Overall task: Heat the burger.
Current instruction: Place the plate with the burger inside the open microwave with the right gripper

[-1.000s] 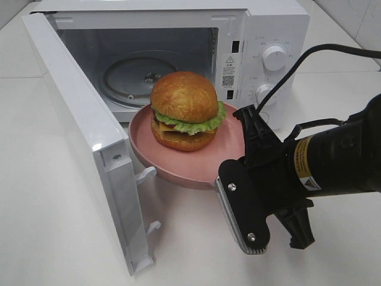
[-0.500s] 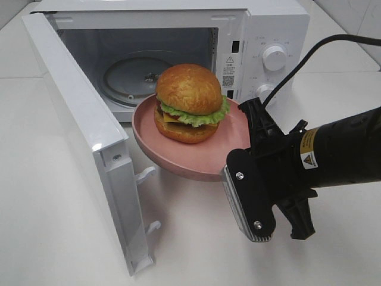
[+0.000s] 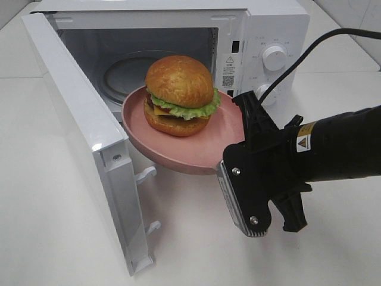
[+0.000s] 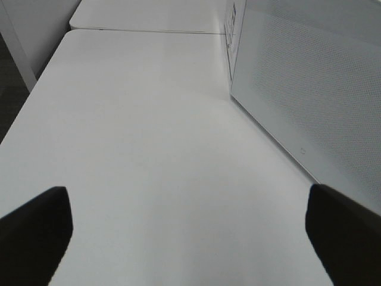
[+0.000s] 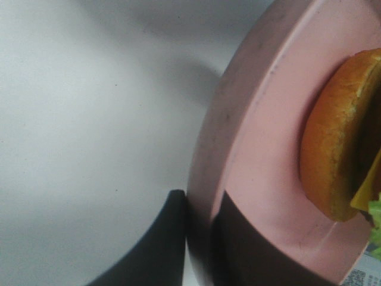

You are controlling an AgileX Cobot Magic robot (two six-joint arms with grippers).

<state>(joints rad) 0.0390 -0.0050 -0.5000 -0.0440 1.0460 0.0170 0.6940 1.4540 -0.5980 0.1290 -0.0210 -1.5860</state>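
Finds the burger point(image 3: 180, 95) on a smooth, matte pink plate point(image 3: 223, 128), seated toward 12 o'clock of the dish rather than dead centre: glossy, dimpled golden dome on top, frilled green lettuce, a yellow cheese corner and dark patty between, rounded bun heel beneath. Holds plate and burger off the white table point(image 3: 53, 226), right in front of the open microwave point(image 3: 262, 30), the far rim overlapping the cavity mouth in the high view; cannot tell whether that rim lies past the sill. Pinches the plate's raised rim at roughly 4 o'clock with the right gripper point(image 5: 201, 238) — black tapered fingers point(image 5: 161, 250) pressed close, one outside the lip and one on the inner slope, only the rim's thickness between them. Shows a circular glass turntable point(image 3: 119, 74) inside the boxy white cavity, at 10 o'clock from the burger. Puts the flat hinged door point(image 3: 77, 119) swung wide at 9 o'clock, latch hooks jutting from its free edge, and two round white knobs point(image 3: 274, 57) at 2 o'clock. Trails a black cable point(image 3: 315, 50) above the dark cylindrical arm point(image 3: 339, 149). Has the left gripper point(image 4: 190, 238) spread wide above bare tabletop, blunt dark fingertips point(image 4: 36, 232) far apart with nothing between, near a fine-dotted white panel point(image 4: 309, 89).
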